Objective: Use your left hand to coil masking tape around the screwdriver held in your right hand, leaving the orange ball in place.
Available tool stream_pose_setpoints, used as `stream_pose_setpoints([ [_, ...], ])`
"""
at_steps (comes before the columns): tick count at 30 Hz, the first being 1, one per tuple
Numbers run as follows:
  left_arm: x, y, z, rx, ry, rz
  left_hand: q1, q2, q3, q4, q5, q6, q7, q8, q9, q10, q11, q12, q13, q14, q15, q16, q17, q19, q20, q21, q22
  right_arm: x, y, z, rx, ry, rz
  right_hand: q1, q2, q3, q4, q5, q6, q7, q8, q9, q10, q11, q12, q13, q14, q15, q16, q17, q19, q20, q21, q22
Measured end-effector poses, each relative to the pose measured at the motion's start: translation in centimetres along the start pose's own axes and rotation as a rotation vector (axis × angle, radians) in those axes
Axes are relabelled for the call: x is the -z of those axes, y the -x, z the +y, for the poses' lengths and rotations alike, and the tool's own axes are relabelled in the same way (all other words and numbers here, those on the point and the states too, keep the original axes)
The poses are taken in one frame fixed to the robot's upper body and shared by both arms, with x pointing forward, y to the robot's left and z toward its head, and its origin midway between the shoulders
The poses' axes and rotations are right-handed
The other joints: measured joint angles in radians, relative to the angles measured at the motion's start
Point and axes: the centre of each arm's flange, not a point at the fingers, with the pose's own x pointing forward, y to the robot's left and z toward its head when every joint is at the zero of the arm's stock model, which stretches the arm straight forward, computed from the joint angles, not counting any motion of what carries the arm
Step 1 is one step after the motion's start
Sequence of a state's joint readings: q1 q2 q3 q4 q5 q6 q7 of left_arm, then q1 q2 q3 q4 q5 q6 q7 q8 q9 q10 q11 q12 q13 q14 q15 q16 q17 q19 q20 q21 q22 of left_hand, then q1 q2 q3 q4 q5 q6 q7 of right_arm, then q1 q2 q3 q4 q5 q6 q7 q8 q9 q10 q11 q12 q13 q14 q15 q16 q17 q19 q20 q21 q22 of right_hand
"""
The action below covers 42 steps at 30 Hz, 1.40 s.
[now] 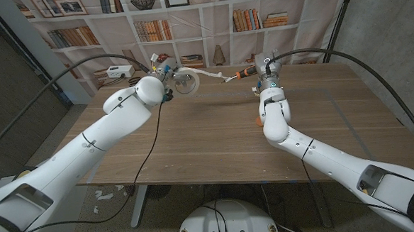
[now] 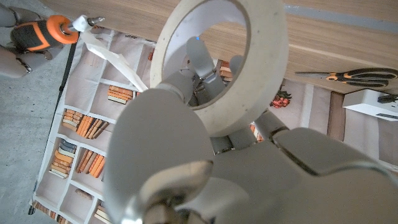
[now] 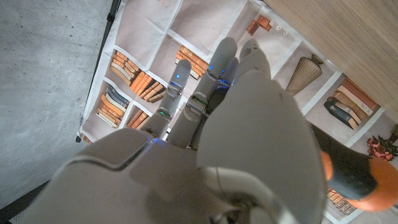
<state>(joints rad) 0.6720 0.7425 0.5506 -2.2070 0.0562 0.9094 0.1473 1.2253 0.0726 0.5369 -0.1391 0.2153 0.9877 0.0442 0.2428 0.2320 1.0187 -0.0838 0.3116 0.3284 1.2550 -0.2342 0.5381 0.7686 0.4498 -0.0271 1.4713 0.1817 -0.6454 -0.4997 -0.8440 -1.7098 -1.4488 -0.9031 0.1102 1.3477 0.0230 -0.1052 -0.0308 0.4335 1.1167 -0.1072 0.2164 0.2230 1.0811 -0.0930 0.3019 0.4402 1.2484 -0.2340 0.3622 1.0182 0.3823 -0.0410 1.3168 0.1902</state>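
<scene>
Both arms are up over the far side of the table [image 1: 194, 141], and a strip of tape [image 1: 208, 75] runs taut between the two hands. The left hand [image 1: 164, 79] is clamped on the masking tape roll [image 1: 185, 82]: in the left wrist view its fingers [image 2: 202, 62] hook through the roll's open core while the ring sits against the palm. That is a sensible hold. The roll is light and fairly stiff, and a grip through the core should let it turn as more tape pays out.

The right hand [image 1: 265, 72] is closed around the screwdriver [image 1: 242, 73], with the orange-and-black handle poking out towards the left hand and the tape end stuck near the tip. The handle looks rubbery and grippy, so I judge it unlikely to slip. The shaft is thin and rigid, and the tape should wrap it cleanly if tension holds. The tape itself is papery and could tear or fold onto itself if yanked.

I can make out an orange ball, partly hidden behind the right arm.
</scene>
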Motion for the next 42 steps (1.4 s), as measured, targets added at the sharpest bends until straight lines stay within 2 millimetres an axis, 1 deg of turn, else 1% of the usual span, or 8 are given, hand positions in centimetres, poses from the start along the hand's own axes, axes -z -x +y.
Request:
stream_pose_setpoints([
  [3,0.0,-0.2,-0.2,0.002,-0.007,-0.005,0.0,0.0,0.0,0.0,0.0,0.0,0.0,0.0,0.0,0.0,0.0,-0.006,0.0,0.006,0.004,-0.008,-0.004,0.0,0.0,0.0,0.0,0.1,0.2,-0.2,-0.001,0.003,-0.004,0.0,0.0,0.0,0.0,0.0,0.0,0.0,-0.002,0.0,0.0,0.0,0.0,0.0,0.0,0.0,0.0,0.0,0.0,0.0,0.0,0.0],
  [4,-0.1,-0.3,-0.1,-0.009,-0.015,-0.012,0.0,0.0,-0.002,-0.001,0.0,0.0,0.0,0.0,-0.001,0.0,0.0,-0.007,0.0,0.006,0.004,-0.008,-0.005,0.0,0.0,0.0,0.0,0.2,0.3,-0.4,-0.002,-0.005,0.0,0.012,0.012,0.0,0.0,0.0,0.0,0.0,-0.002,0.0,0.0,0.0,0.0,0.0,0.0,0.0,0.0,0.0,0.0,0.0,0.0,0.0],
  [20,-0.1,-0.6,-0.5,0.018,-0.05,-0.02,0.0,0.0,-0.005,-0.003,0.008,0.0,0.0,-0.007,-0.005,0.004,-0.004,-0.008,-0.006,0.014,0.004,-0.021,-0.009,0.0,0.0,-0.007,0.0,0.2,0.5,-0.6,-0.026,-0.02,-0.019,0.012,0.012,-0.008,0.006,0.0,0.0,0.0,-0.002,0.0,0.004,-0.004,-0.008,-0.005,0.0,0.0,-0.004,0.0,-0.005,-0.005,0.004,0.0],
  [25,-0.6,-0.5,-0.8,0.037,-0.099,-0.021,0.0,0.0,-0.005,-0.003,0.008,-0.005,-0.005,-0.007,-0.005,-0.001,-0.009,-0.012,-0.009,0.014,0.004,-0.021,-0.009,-0.004,-0.004,-0.007,0.0,-0.2,0.5,-0.3,-0.053,-0.012,-0.057,0.012,0.012,-0.009,0.007,0.0,0.0,0.0,-0.002,0.0,0.004,-0.004,-0.014,-0.006,0.0,0.0,-0.007,0.0,-0.005,-0.005,0.004,0.0],
  [26,-0.7,-0.5,-0.8,0.038,-0.101,-0.023,0.0,0.0,-0.005,-0.003,0.008,-0.005,-0.005,-0.007,-0.005,-0.001,-0.009,-0.012,-0.009,0.014,0.004,-0.021,-0.009,-0.004,-0.004,-0.007,0.0,0.3,0.4,-0.4,-0.052,-0.006,-0.059,0.012,0.012,-0.009,0.007,0.0,0.0,0.0,-0.002,0.0,0.004,-0.004,-0.014,-0.008,0.0,0.0,-0.007,0.0,-0.005,-0.005,0.004,0.0],
  [32,-0.7,-0.6,-0.8,0.055,-0.206,0.022,0.0,0.0,-0.011,-0.003,0.008,-0.005,-0.005,-0.014,-0.005,-0.001,-0.009,-0.016,-0.013,0.019,0.002,-0.028,-0.009,-0.004,-0.004,-0.007,0.0,0.1,0.2,-0.1,-0.086,0.033,-0.121,0.012,0.012,-0.014,0.011,0.0,0.002,-0.002,-0.002,-0.005,0.004,-0.004,-0.017,-0.009,0.0,0.0,-0.011,-0.005,-0.01,-0.001,0.008,0.0],
  [37,-1.2,-0.8,-1.1,0.074,-0.271,0.037,0.0,0.0,-0.011,-0.003,0.008,-0.005,-0.005,-0.014,-0.009,-0.001,-0.009,-0.02,-0.013,0.021,0.003,-0.028,-0.009,-0.004,-0.004,-0.007,0.0,-0.2,0.0,0.1,-0.11,0.078,-0.169,0.012,0.012,-0.018,0.007,0.0,0.004,-0.004,-0.002,-0.005,0.007,-0.007,-0.021,-0.014,0.0,0.0,-0.011,-0.005,-0.01,-0.001,0.008,0.0],
  [42,-1.2,-1.1,-1.5,0.105,-0.342,0.072,0.0,0.0,-0.011,-0.003,0.008,-0.005,-0.005,-0.017,-0.009,-0.001,-0.009,-0.02,-0.014,0.023,0.005,-0.035,-0.007,-0.004,-0.003,-0.007,0.002,-0.8,0.1,0.9,-0.141,0.124,-0.212,0.012,0.012,-0.018,0.007,0.008,0.004,-0.004,-0.002,-0.005,0.007,-0.007,-0.025,-0.014,0.006,0.005,-0.011,-0.005,-0.01,-0.001,0.008,0.0],
])
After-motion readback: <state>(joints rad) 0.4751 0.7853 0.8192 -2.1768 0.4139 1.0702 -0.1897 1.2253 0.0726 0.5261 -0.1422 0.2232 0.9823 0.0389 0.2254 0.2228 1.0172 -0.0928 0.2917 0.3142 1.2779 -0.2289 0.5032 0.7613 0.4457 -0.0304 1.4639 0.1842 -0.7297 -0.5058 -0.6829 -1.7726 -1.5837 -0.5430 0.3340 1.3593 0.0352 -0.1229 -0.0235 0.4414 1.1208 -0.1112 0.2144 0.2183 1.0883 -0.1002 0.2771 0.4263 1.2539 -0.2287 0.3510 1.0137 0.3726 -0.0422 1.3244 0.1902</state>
